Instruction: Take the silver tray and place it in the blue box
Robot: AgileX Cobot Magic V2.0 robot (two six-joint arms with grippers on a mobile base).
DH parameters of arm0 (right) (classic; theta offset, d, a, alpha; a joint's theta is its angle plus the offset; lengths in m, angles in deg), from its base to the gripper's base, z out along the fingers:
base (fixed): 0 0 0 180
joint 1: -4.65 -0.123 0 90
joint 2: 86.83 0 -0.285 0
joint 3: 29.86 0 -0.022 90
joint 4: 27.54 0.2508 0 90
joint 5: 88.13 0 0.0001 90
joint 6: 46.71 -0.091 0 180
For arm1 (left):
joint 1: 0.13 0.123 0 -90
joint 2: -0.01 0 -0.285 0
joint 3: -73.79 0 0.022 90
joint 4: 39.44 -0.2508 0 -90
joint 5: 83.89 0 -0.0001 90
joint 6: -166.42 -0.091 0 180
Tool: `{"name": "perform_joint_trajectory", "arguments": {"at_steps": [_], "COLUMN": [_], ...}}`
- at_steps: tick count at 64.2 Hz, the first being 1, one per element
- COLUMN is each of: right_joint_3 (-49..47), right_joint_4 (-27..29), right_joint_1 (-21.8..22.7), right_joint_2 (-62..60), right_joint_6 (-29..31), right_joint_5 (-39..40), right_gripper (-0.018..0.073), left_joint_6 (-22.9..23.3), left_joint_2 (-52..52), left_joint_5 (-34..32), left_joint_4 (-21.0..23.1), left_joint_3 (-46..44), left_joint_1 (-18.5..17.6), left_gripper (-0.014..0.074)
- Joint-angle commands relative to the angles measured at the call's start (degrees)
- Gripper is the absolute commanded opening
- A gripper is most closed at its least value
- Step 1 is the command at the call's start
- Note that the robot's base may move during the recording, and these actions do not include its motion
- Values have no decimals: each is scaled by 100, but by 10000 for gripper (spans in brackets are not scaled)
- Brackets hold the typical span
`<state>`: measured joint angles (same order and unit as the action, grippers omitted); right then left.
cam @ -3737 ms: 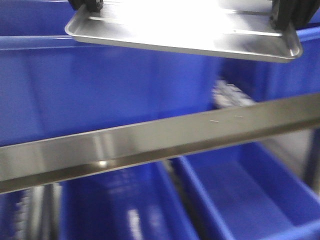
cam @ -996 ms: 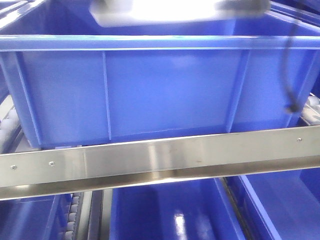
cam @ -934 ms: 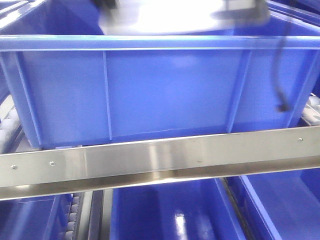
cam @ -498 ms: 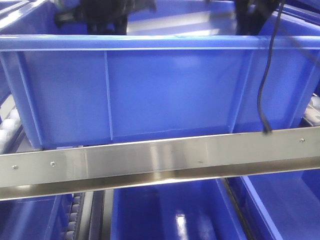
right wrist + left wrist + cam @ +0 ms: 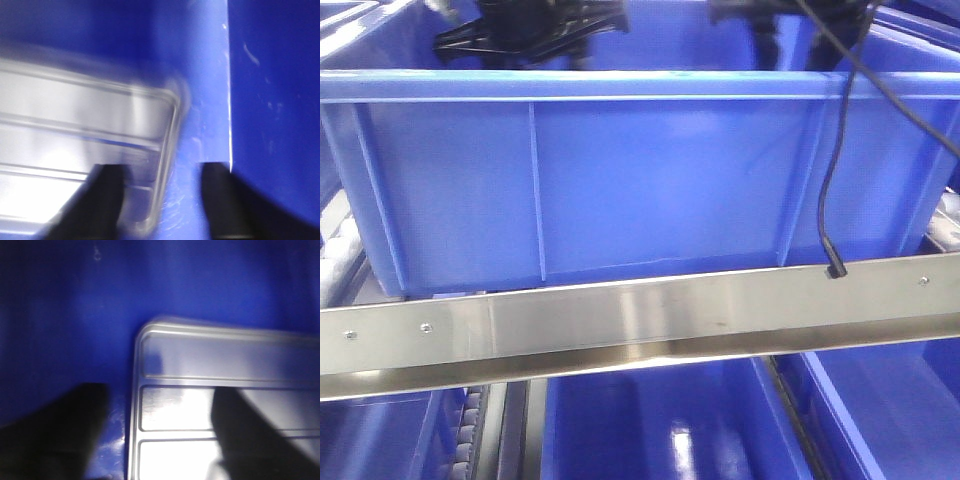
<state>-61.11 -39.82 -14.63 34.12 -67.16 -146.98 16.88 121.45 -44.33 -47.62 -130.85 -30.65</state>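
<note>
The silver tray [image 5: 225, 405] lies on the floor of the blue box [image 5: 650, 180]; its ridges and rolled rim show in both wrist views, and it also shows in the right wrist view [image 5: 75, 145]. The box's front wall hides it in the front view. My left gripper [image 5: 160, 435] is open, its dark fingers [image 5: 75, 430] standing either side of the tray's left rim. My right gripper [image 5: 162, 200] is open, its fingers [image 5: 220, 200] either side of the tray's right rim. Both grippers show as dark shapes at the box's top, the left gripper [image 5: 530, 25] and the right gripper [image 5: 790, 15].
A steel rail [image 5: 640, 325] crosses in front of the box. More blue crates [image 5: 660, 420] sit below it. Conveyor rollers [image 5: 340, 235] show at the left. A black cable [image 5: 830, 200] hangs down over the box's right front.
The tray was held above the box and has gone down inside it, out of the front view. Both grippers have let it go. The black cable hangs lower.
</note>
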Motion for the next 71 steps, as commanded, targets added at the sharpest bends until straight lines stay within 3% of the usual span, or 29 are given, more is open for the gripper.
{"name": "perform_joint_trajectory", "arguments": {"at_steps": [1, 21, 27, 38, 41, 45, 53, 71], "right_joint_3": [-231, -231, -224, 69, 301, 691, 1672, 4531], "right_joint_4": [-102, -102, -102, -114, -145, -206, -260, -286], "right_joint_1": [-10, -37, -65, -151, -181, -216, -216, -216], "right_joint_2": [-398, -1109, -1441, -2070, -2300, -2638, -3421, -5659], "right_joint_6": [59, 59, 66, 296, 302, 302, 302, 340], "right_joint_5": [268, -128, -428, -801, -687, -467, 92, 1796], "right_gripper": [509, 476, 358, 95, 43, 52, 52, 52], "left_joint_6": [-25, -33, -33, -200, -200, -200, -200, -335], "left_joint_2": [-365, -854, -1249, -2028, -2206, -2499, -2962, -4385], "left_joint_5": [-369, 494, 662, 1526, 1596, 1637, 1625, 689], "left_joint_4": [-12, 38, -125, -373, -558, -814, -801, -843], "left_joint_3": [-207, -678, -710, -612, -484, -225, 441, 2516], "left_joint_1": [-9, -194, -394, -902, -1020, -1174, -1378, -1869], "left_gripper": [523, 511, 451, 227, 167, 73, -113, -94]}}
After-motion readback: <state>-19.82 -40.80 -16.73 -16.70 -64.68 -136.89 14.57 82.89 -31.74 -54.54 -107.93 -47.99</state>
